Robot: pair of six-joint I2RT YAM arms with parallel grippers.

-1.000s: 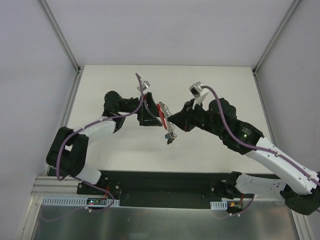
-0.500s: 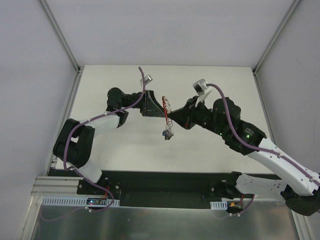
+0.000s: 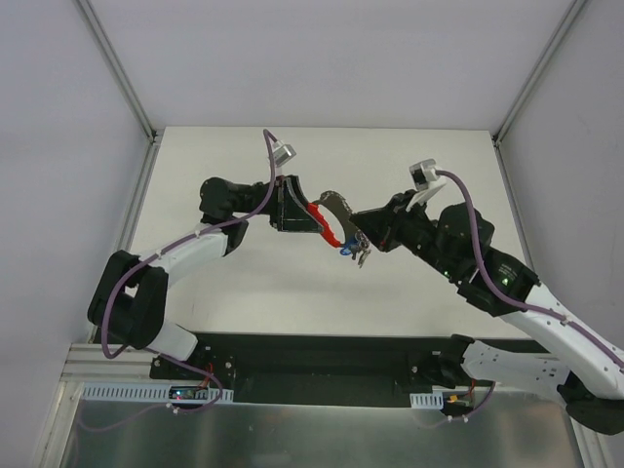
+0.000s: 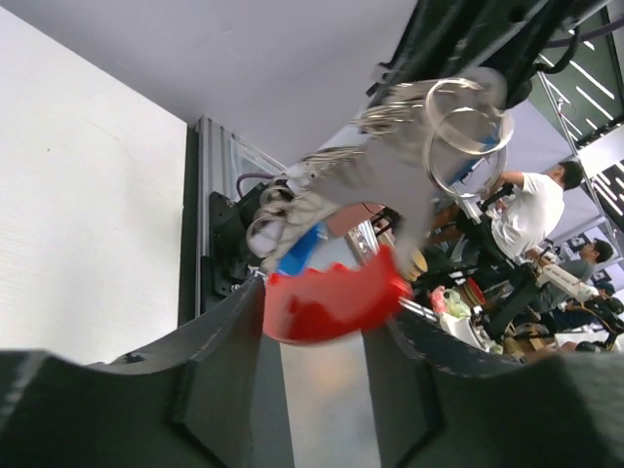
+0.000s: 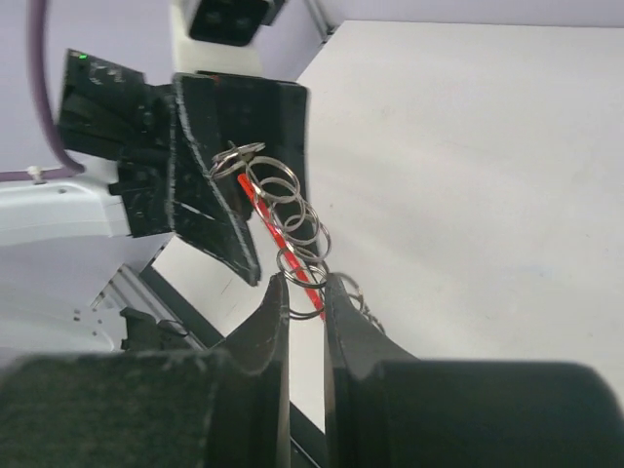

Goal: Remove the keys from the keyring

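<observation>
The keyring is held in the air between both arms. It is a curved grey plate edged with thin wire rings (image 5: 292, 219), with a red handle (image 3: 322, 223). My left gripper (image 3: 309, 215) has its fingers on either side of the red handle (image 4: 331, 297), which spans the gap between their tips. My right gripper (image 5: 304, 285) is shut on one wire ring at the plate's near end. The small silvery keys (image 3: 359, 251), with a blue piece (image 3: 346, 251) among them, hang by the right gripper (image 3: 361, 237). In the left wrist view the keys (image 4: 375, 171) are blurred.
The white tabletop (image 3: 244, 283) lies under both arms, walled by grey panels with metal posts (image 3: 117, 68) at the back corners. The black base rail (image 3: 312, 361) runs along the near edge.
My left gripper has closed from wide open onto the red handle. The right arm has shifted right, and the keys have swung up and right.
</observation>
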